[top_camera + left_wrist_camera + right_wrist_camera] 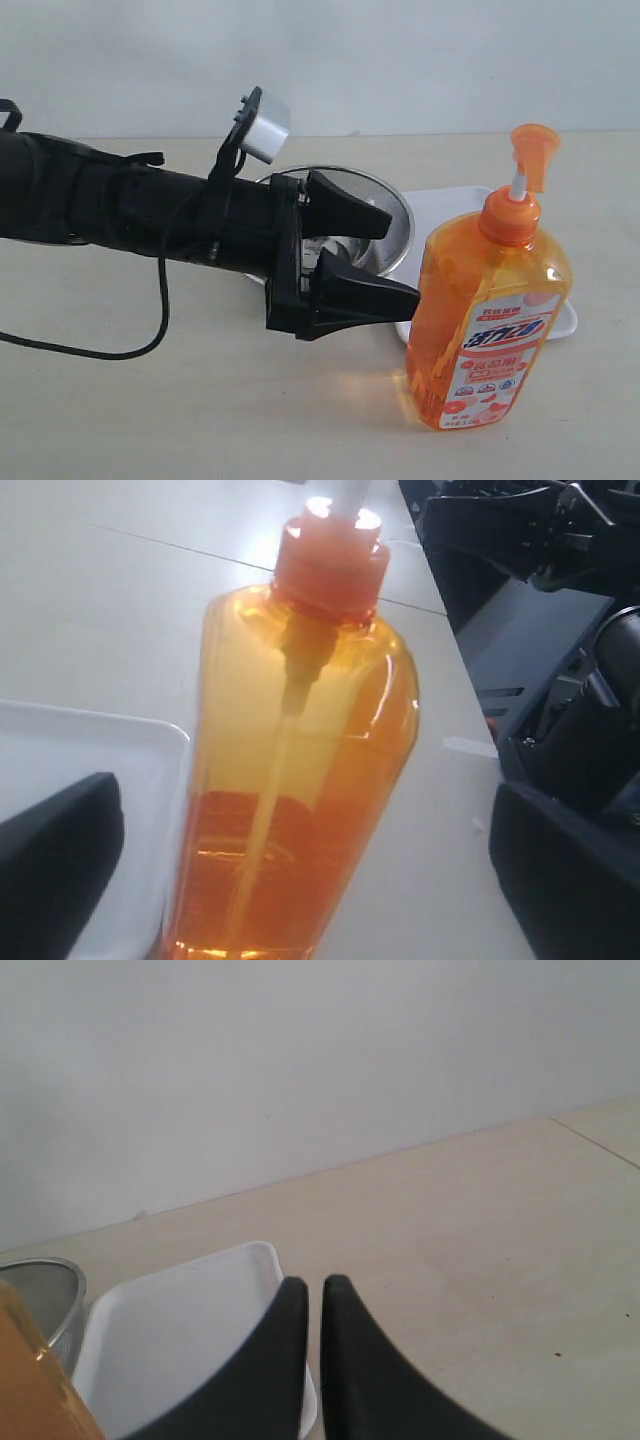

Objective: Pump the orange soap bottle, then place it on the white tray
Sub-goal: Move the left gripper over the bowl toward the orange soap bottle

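The orange soap bottle (490, 310) stands upright on the table at the front right, its pump head (533, 150) raised. It stands in front of the white tray (450, 205), hiding part of it. My left gripper (404, 257) reaches in from the left and is open. The bottle's body (300, 780) lies just ahead of its two black fingers (50, 865), not yet between them. In the exterior view the lower fingertip is right at the bottle's edge. My right gripper (315, 1288) is shut on nothing short of the tray; it is outside the exterior view.
A round steel strainer bowl (395, 215) sits behind the left gripper, beside the tray. A black cable (150, 340) loops under the left arm. Dark arm hardware (560, 580) stands beyond the table edge in the left wrist view. A pale wall backs the table.
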Motion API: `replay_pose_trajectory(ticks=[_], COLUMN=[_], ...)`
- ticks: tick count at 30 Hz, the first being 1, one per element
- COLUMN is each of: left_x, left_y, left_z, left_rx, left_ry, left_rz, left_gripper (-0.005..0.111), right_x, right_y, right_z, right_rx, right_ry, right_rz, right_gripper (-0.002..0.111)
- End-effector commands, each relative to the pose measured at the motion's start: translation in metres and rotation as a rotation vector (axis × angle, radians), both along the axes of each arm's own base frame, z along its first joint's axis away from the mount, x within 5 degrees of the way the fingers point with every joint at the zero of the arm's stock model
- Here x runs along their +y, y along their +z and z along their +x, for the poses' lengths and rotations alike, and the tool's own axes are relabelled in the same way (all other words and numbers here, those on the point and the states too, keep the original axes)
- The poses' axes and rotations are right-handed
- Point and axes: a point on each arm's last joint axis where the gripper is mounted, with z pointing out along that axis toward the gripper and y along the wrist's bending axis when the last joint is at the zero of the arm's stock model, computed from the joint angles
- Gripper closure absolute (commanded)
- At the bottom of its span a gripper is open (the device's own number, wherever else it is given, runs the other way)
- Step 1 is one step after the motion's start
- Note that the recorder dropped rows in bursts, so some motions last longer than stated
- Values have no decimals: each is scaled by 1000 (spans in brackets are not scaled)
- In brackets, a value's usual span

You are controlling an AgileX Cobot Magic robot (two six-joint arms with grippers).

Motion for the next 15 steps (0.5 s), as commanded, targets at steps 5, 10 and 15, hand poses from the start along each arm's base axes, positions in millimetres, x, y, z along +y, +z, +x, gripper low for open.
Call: replay_pose_trajectory(ticks=[5, 10, 15], left_x=[-14, -18, -34], left_y=[-10, -14, -17], left_z=[15, 15, 12], left_rx=[26, 31, 26], left_ry=[-61, -68, -102], left_rz=[-57, -51, -42], left_gripper=[14, 15, 15], right_x=[0, 0, 0], right_y=[1, 1, 1], right_z=[0, 0, 0], right_rx=[-8, -8, -8], right_ry=[-5, -5, -5], right_rz=[-1, -1, -1], right_gripper=[107, 107, 107])
